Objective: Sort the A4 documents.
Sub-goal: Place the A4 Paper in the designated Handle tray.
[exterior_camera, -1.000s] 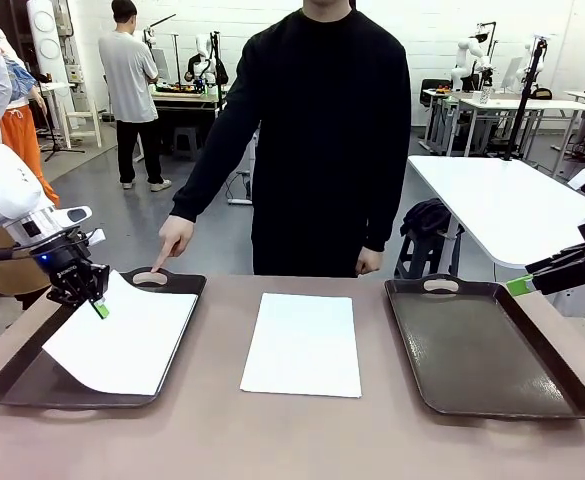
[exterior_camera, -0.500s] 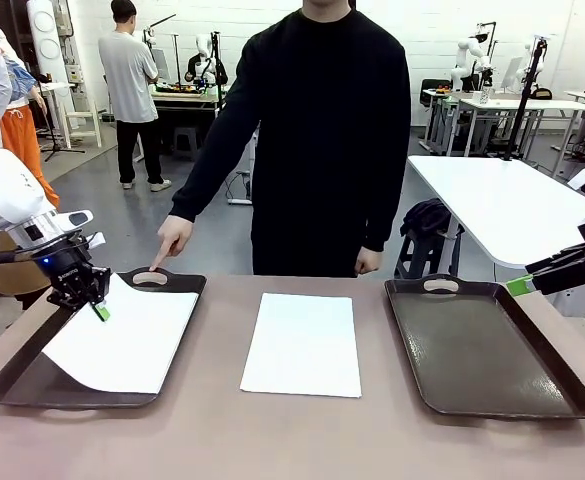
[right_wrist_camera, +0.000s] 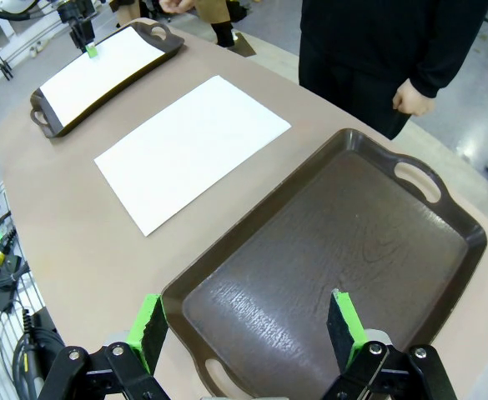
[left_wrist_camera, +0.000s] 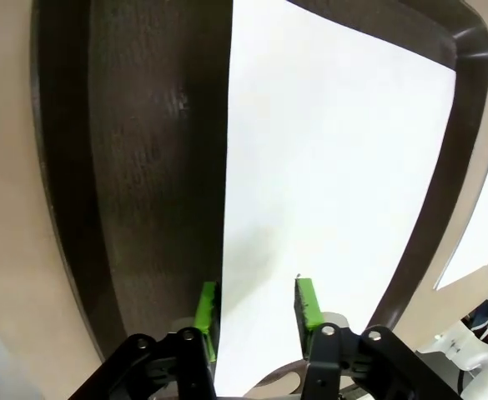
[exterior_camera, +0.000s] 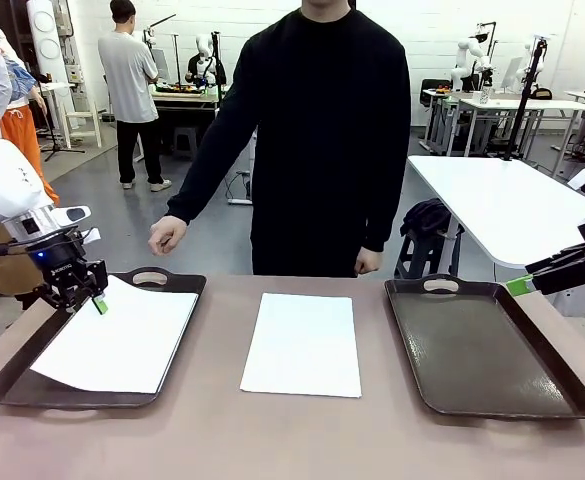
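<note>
One white A4 document [exterior_camera: 117, 340] lies in the dark brown left tray [exterior_camera: 2, 385], its far left corner still curled up. My left gripper [exterior_camera: 94, 303] hangs just over that sheet's far left corner, its green pads apart. In the left wrist view the sheet [left_wrist_camera: 335, 183] lies in the tray below the open left gripper [left_wrist_camera: 259, 304], nothing pinched. A second A4 document [exterior_camera: 304, 343] rests on the table between the trays. The right tray [exterior_camera: 482, 350] holds nothing. My right gripper [exterior_camera: 520, 285] is open at the right edge; its wrist view shows the right gripper [right_wrist_camera: 248, 325] above that tray [right_wrist_camera: 335, 250].
A person in black stands at the far side, one hand [exterior_camera: 167, 235] raised above the left tray's far handle [exterior_camera: 150, 278], the other hand [exterior_camera: 369, 262] at the table edge. Bare tabletop [exterior_camera: 292, 440] runs along the near edge.
My left gripper opened and let go of the sheet's far left corner, which is still raised. The person's pointing hand drew back from the tray handle. The right arm stayed still.
</note>
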{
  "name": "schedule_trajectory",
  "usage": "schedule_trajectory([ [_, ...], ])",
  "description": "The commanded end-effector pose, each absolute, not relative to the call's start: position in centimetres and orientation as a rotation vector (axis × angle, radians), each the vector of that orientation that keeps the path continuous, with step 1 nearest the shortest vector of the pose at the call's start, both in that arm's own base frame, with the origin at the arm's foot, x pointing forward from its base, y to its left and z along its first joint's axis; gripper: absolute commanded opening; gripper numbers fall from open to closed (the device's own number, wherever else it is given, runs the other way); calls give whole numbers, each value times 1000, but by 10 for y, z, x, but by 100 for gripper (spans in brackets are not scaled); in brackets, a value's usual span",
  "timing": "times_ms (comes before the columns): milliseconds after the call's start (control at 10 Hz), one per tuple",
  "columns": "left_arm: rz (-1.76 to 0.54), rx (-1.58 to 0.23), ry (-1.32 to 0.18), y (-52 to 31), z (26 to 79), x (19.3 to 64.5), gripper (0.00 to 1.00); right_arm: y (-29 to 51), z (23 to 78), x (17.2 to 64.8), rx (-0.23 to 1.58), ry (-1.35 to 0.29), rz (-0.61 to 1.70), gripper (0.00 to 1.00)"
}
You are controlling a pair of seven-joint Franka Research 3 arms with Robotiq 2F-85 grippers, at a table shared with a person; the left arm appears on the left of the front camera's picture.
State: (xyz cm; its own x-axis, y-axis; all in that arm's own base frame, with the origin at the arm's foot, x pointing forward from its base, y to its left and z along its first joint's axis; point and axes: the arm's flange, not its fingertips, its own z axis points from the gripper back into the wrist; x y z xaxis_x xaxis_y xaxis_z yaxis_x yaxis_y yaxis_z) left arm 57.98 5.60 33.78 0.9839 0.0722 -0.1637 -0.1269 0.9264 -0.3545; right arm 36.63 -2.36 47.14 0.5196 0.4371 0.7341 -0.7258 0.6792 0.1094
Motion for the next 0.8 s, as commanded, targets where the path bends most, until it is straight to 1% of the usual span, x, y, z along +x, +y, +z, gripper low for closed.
schedule_trajectory([
  [0,125,-323,160,56,345,581,62,-24,469,370,453,-750,735,100],
  [100,126,-322,159,56,346,581,89,-24,469,370,453,-750,735,100],
  [200,125,-325,159,55,346,581,81,-24,469,370,453,-750,735,100],
  [300,125,-324,159,55,346,581,100,-24,469,370,453,-750,735,100],
  [500,127,-343,146,56,348,579,100,-24,469,370,453,-750,735,100],
  [700,195,-332,140,56,351,576,100,-24,469,370,453,-750,735,100],
])
